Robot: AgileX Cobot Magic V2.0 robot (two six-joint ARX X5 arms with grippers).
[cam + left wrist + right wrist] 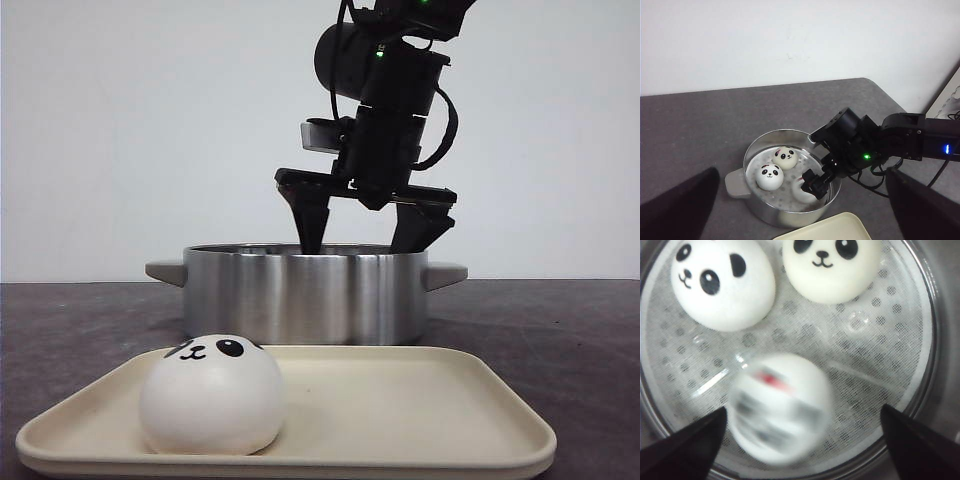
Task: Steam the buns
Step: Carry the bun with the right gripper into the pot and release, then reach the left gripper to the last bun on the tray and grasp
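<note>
Two panda-faced buns [722, 282] [832, 267] lie side by side on the perforated steamer insert [880, 340] inside the steel pot [300, 295]. A third bun [782, 410] lies in the pot, blurred, between the spread fingers of my right gripper [803, 412], which is open and does not touch it. In the front view the right gripper [367, 228] hangs at the pot's rim. One more bun [212, 393] sits on the cream tray [400, 400]. My left gripper [801, 172] is open and holds nothing, well back from the pot [757, 210].
The cream tray stands right in front of the pot, close to the camera. The pot has a side handle [166, 271] at each end. The dark table [715, 120] stretches back to a white wall, and its edge [890, 100] runs past the right arm.
</note>
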